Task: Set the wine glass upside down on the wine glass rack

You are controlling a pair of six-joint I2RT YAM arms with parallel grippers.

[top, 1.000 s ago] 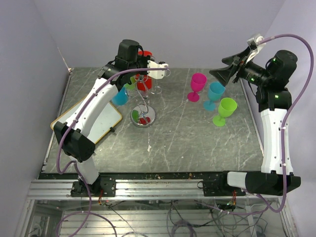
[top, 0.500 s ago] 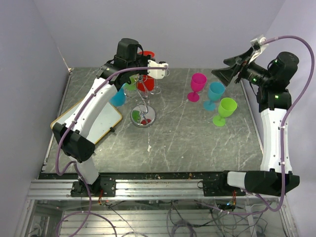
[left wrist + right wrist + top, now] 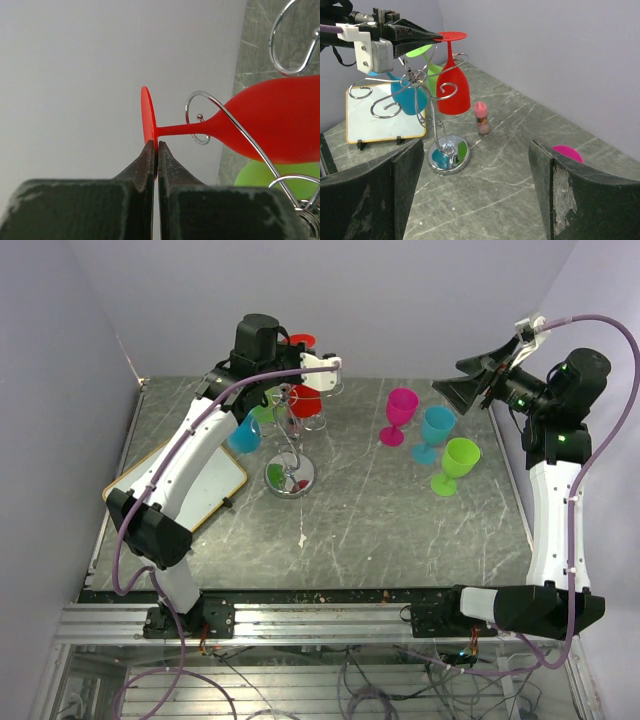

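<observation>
A red wine glass (image 3: 305, 400) hangs upside down, bowl down and foot up. My left gripper (image 3: 290, 345) is shut on the rim of its flat foot (image 3: 146, 116), with the fingertips (image 3: 150, 150) pinching it edge-on. The stem (image 3: 447, 50) runs down beside a scroll arm (image 3: 200, 97) of the silver wine glass rack (image 3: 437, 125), and the foot sits a little above that arm. The rack's shiny disc base (image 3: 291, 476) stands on the table. My right gripper (image 3: 470, 380) is open and empty, high at the right, far from the rack.
A blue glass (image 3: 409, 97) and a green glass (image 3: 432, 67) hang on the rack. Pink (image 3: 400, 412), blue (image 3: 435, 430) and green (image 3: 457, 462) glasses stand upright at the right. A small pink bottle (image 3: 481, 118) is by the base. A white board (image 3: 200, 490) lies left.
My left gripper has carried the red glass slightly up and to the right along the rack arm. The right gripper has stayed at about the same height, still open.
</observation>
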